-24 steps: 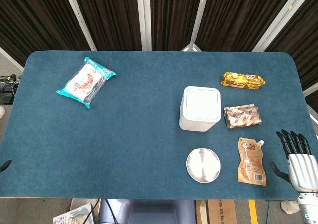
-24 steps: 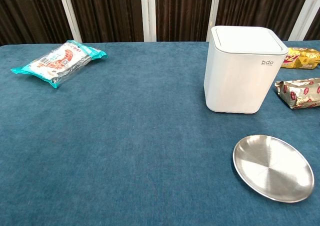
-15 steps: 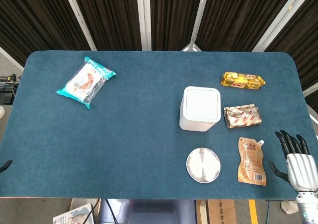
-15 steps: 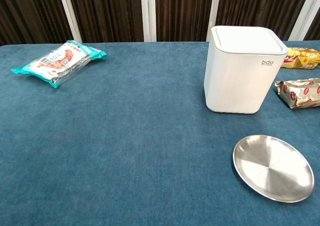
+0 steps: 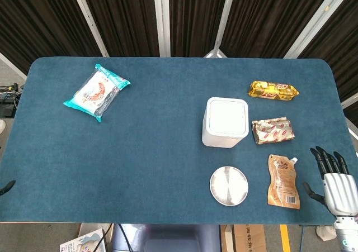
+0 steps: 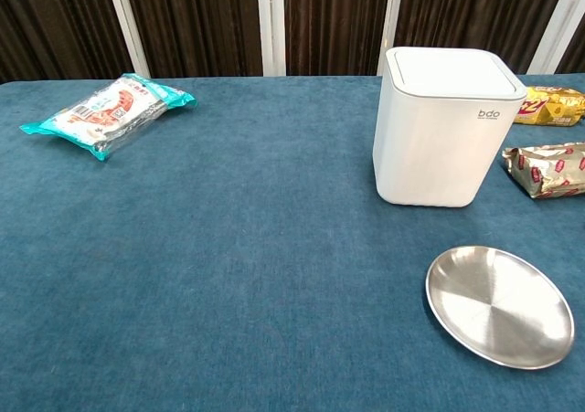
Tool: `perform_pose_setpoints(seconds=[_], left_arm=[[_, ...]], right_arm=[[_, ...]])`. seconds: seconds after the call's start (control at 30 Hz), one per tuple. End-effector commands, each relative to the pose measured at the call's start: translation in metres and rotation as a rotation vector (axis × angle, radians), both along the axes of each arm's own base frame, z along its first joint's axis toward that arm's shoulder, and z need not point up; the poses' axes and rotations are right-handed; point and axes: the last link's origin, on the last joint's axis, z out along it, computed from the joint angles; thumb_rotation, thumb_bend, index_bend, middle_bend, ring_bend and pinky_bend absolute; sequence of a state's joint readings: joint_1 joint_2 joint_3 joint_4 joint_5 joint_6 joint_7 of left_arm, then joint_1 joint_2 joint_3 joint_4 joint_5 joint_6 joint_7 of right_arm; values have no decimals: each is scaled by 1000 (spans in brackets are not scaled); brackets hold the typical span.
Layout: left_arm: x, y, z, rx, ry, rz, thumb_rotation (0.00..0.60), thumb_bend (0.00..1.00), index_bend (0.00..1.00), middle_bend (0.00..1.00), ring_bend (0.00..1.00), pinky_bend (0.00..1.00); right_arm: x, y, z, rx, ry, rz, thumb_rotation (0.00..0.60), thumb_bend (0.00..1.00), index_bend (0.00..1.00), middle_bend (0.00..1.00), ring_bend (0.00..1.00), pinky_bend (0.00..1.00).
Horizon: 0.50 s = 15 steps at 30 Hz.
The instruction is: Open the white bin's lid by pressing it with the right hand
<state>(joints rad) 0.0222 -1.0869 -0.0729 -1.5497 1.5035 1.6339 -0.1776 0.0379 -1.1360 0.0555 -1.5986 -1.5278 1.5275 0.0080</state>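
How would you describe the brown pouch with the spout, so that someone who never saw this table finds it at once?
Start at the white bin right of the table's middle. Go toward the near edge and right, past the round steel plate, to the brown pouch lying flat. Unlike the two snack packs beyond it, it is upright-shaped, tan, with a white spout at its top corner.

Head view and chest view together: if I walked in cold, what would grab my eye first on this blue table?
Probably the white bin, lid shut, standing right of the table's middle with a shiny steel plate in front of it. Next, the snack packets: a teal one alone at the far left, and a gold bar, a crumpled wrapper and an orange pouch lined up right of the bin. The right hand waits, fingers spread, at the table's near right corner.
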Motion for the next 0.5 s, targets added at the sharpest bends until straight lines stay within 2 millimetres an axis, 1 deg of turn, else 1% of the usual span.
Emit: perform_pose_setpoints(seconds=[0.03, 0.1, 0.17, 0.2, 0.23, 0.37, 0.43, 0.5], left_arm=[[0, 2, 0, 8, 6, -3, 600, 62, 216, 236, 65, 198], [1, 3, 0, 24, 12, -11, 600, 62, 217, 229, 57, 190], [1, 4, 0, 39, 16, -18, 600, 62, 217, 214, 40, 177], [0, 3, 0, 43, 17, -18, 600, 62, 217, 208, 34, 173], [0, 4, -1, 45, 17, -17, 600, 62, 217, 202, 28, 169], [0, 4, -2, 41, 15, -13, 600, 62, 217, 194, 24, 165], [0, 4, -2, 41, 15, -11, 600, 62, 217, 194, 24, 165], [0, 4, -1, 42, 15, -9, 600, 62, 217, 194, 24, 165]], right_arm=[[4, -2, -1, 16, -29, 18, 600, 277, 121, 158, 166, 120], [6, -4, -1, 28, -35, 28, 600, 277, 121, 202, 190, 147], [10, -10, 2, 41, -25, 39, 600, 277, 121, 244, 235, 194], [15, -15, 5, 47, -7, 53, 600, 277, 121, 273, 271, 235], [25, -25, 9, 57, 13, 78, 600, 277, 121, 303, 310, 280], [50, -47, 17, 103, 36, 103, 600, 277, 121, 408, 422, 411], [56, -52, 18, 116, 43, 109, 600, 277, 121, 455, 471, 463], [66, -60, 19, 142, 53, 119, 600, 277, 121, 496, 515, 513]])
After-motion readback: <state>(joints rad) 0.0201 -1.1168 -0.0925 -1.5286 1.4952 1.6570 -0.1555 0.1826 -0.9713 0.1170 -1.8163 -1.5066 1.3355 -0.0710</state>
